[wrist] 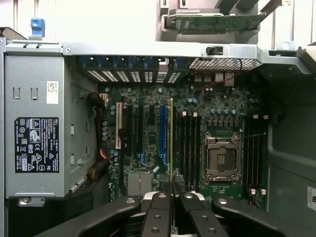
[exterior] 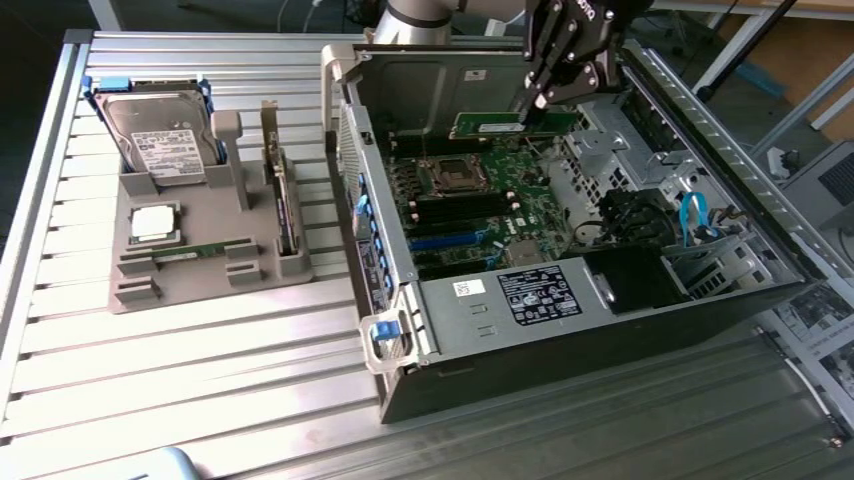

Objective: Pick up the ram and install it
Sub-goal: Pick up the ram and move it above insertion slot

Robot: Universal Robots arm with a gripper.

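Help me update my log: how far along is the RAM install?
Done: the ram is picked up, clear of the table. In hand: the gripper is shut on it, holding it above the motherboard of the open case. Left: seating it; the memory slots beside the processor socket look empty.

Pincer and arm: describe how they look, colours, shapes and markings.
The pincer is matt black: flat linked bars joined by round silver-grey pins, narrowing to two slim fingers. White lettering marks its body in the exterior view. The arm behind it is a smooth silver-grey tube.
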